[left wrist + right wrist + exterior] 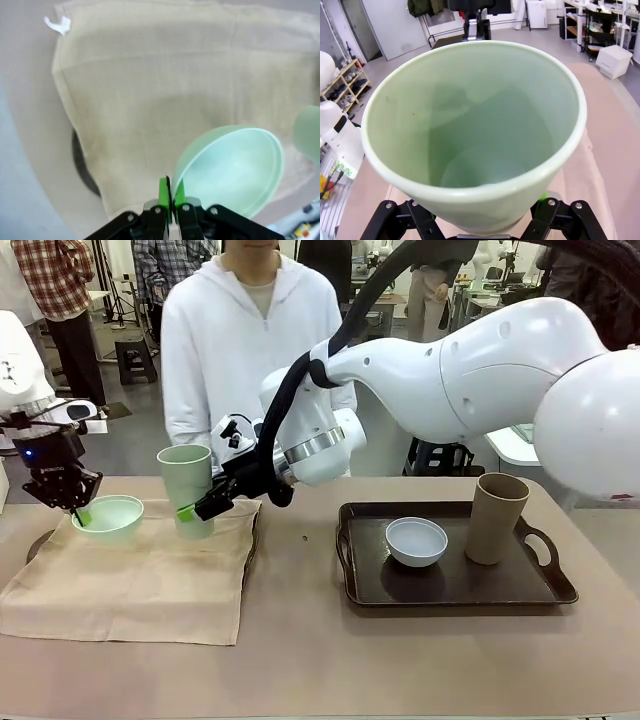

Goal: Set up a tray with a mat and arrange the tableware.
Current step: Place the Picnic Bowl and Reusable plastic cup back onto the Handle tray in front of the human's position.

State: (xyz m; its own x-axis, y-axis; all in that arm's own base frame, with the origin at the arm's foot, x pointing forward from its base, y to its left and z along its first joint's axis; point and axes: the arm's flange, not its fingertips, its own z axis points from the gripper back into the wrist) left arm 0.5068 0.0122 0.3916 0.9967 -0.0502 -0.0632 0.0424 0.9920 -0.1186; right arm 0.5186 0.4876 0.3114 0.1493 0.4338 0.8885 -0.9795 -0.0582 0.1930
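Front view: left gripper [79, 512] angled down, fingers pinched shut on mint bowl [110, 516] rim at mat [130, 585] far-left corner. Right gripper [192, 511] across middle, near level, clamping pale green cup [186, 475] low. Right wrist view: cup hides fingertips.

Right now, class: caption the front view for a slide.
Over the mat, left hand pinches mint bowl, right hand grips green cup; tray holds white bowl, tan cup.

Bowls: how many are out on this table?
2. The mint green bowl is at the far left corner of the beige mat, its rim pinched by the left hand. The pale bluish-white bowl rests in the dark tray, beside the tan cup. None appears hidden.
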